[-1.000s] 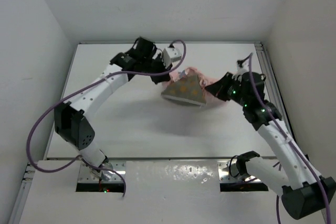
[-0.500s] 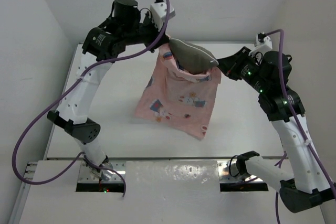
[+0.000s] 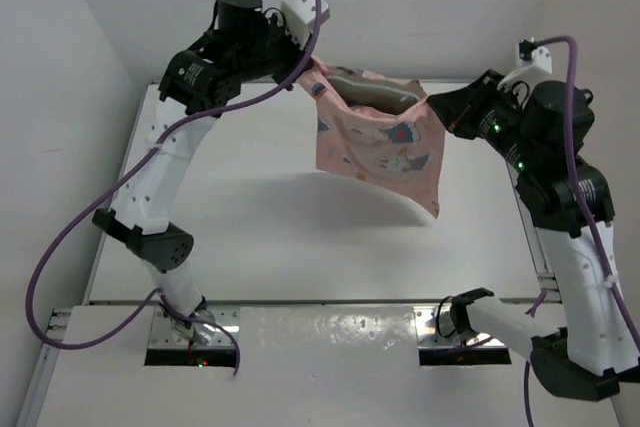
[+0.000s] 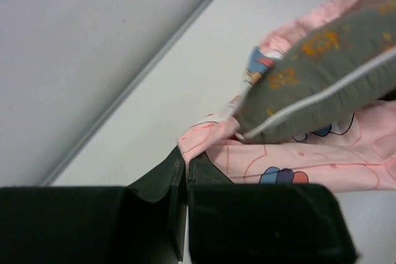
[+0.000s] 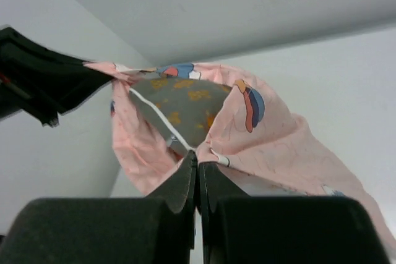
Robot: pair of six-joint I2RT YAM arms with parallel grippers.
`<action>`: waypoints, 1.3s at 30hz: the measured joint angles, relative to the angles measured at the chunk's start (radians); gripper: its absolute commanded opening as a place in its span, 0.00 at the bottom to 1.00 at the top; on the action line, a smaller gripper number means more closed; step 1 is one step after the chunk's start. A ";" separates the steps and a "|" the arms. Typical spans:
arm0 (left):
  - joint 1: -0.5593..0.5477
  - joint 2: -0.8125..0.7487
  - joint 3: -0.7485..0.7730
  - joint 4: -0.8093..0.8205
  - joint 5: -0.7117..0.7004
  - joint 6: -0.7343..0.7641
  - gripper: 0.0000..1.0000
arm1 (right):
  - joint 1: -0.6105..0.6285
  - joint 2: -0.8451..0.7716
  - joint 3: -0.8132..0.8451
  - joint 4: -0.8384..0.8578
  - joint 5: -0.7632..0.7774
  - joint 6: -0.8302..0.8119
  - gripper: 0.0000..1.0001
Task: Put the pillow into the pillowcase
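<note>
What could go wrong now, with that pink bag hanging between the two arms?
1. The pillow sits only partly inside the pillowcase; its top shows above the opening, so a jolt might tip it out.
2. The left gripper and right gripper each pinch just a thin bit of the cloth's edge; if either slips, the raised case would likely sag and spill.

White arms, black joints, purple cables
</note>
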 measured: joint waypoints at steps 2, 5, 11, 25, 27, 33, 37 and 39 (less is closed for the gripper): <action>0.000 0.056 0.060 -0.037 -0.011 -0.002 0.00 | 0.000 0.057 0.105 -0.108 0.011 -0.023 0.00; 0.000 0.125 0.187 -0.051 -0.034 -0.005 0.00 | 0.000 0.217 0.375 -0.207 0.031 -0.075 0.00; 0.003 -0.003 0.017 0.010 -0.056 -0.015 0.00 | -0.002 0.024 0.111 -0.060 0.089 -0.105 0.00; 0.009 0.014 0.025 0.003 -0.275 -0.052 0.00 | 0.008 0.060 0.069 -0.085 0.083 -0.106 0.00; 0.013 0.014 0.036 0.000 -0.317 -0.055 0.00 | 0.020 0.072 0.068 -0.076 0.074 -0.102 0.00; 0.026 0.000 0.058 0.024 -0.427 -0.055 0.00 | 0.092 0.111 0.078 -0.031 0.054 -0.095 0.00; 0.039 -0.008 0.059 0.025 -0.447 -0.062 0.00 | 0.122 0.182 0.169 -0.057 0.071 -0.116 0.00; 0.045 -0.008 0.059 0.025 -0.465 -0.066 0.00 | 0.137 0.232 0.245 -0.073 0.087 -0.129 0.00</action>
